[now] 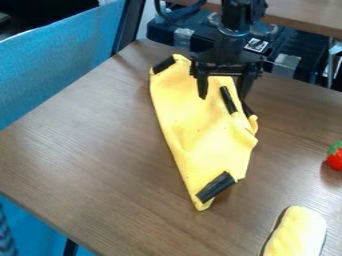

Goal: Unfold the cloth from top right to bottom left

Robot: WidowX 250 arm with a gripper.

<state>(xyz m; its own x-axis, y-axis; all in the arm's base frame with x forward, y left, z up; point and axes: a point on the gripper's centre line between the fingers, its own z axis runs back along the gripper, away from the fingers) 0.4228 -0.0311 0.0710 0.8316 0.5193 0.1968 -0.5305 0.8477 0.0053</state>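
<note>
Cloth [190,120], folded long and narrow on the desk [87,150], under spread jaws.
The black gripper [223,95] hangs over the yellow fabric's upper end, its jaws apart, with a black strip [228,100] showing between them; another strip [215,186] marks the bottom end. Right of the cloth sits a red strawberry [335,159], with a yellow object [297,232] nearer the camera.

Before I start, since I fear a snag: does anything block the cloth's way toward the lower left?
Nothing visible stands between the yellow cloth and the lower left of the table; the strawberry lies off to the right.
</note>
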